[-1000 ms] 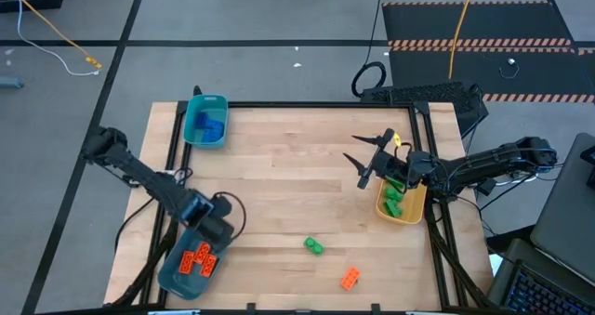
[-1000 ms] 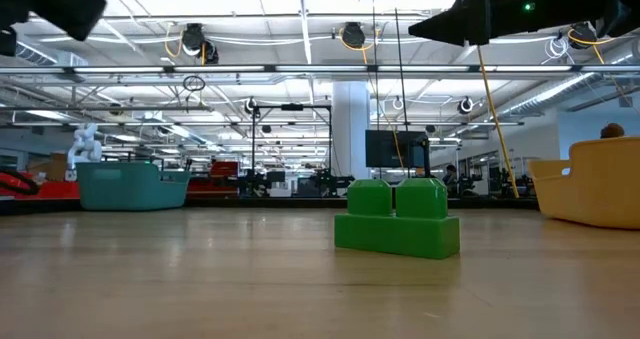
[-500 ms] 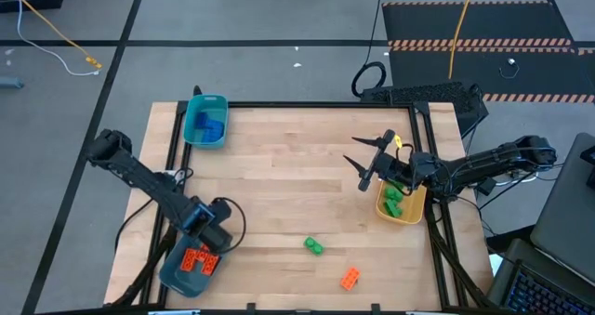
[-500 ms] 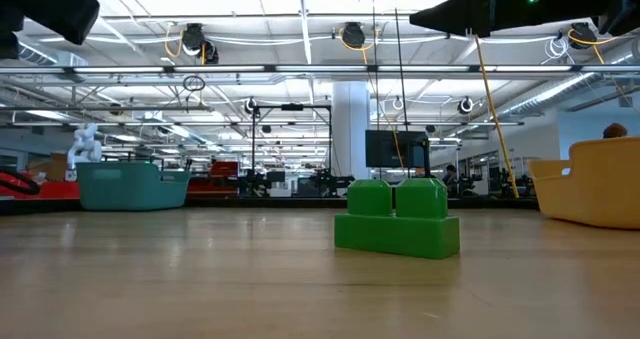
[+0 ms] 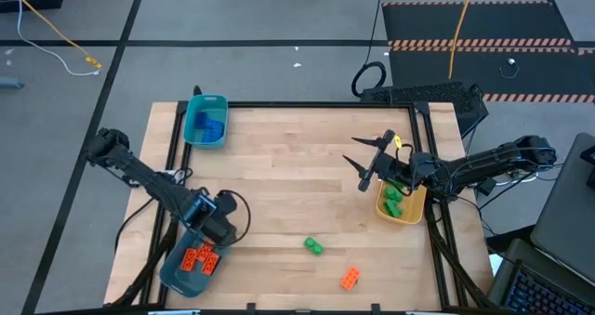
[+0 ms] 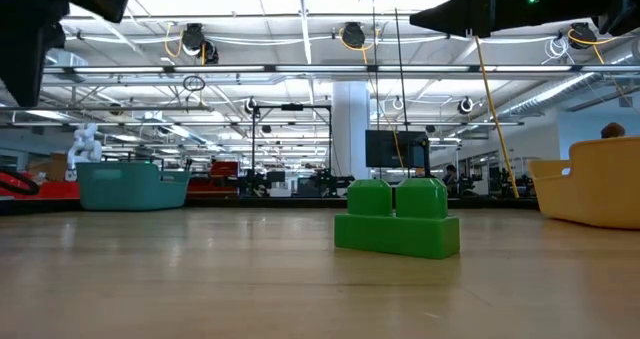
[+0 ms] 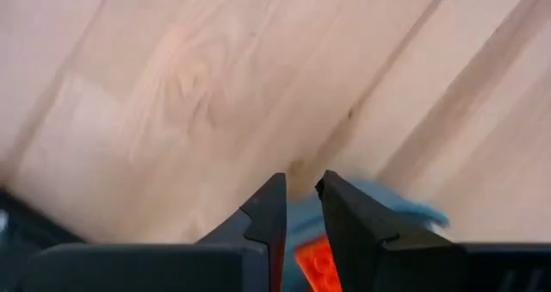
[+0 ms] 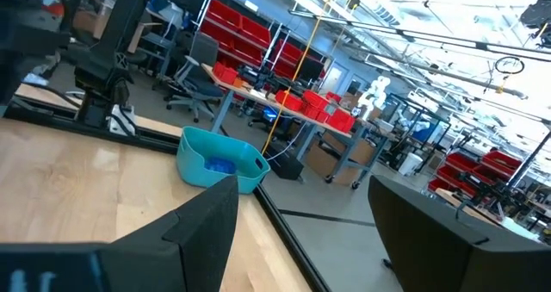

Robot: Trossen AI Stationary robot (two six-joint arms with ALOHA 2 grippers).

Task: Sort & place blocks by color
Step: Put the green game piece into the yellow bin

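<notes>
We find the teal bin (image 5: 191, 261) directly beneath the left gripper (image 5: 219, 224), holding orange blocks (image 5: 200, 258); its fingers stand nearly closed, holding the bin's rim. The yellow-orange bin (image 5: 409, 206) just behind the right gripper (image 5: 358, 160), whose fingers are spread wide, holds green blocks (image 5: 393, 200). The far teal bin (image 5: 206, 120) holds blue blocks (image 5: 210, 126). A loose green block (image 5: 313, 246) lies between the grippers, long axis diagonal; an orange block (image 5: 350, 278) lies nearby.

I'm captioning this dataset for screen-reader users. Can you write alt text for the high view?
Seen from above, a wooden table holds a loose green block and orange block near its front edge. The left gripper hangs by a teal bin of orange blocks; the right gripper hovers open beside a yellow bin.
</notes>
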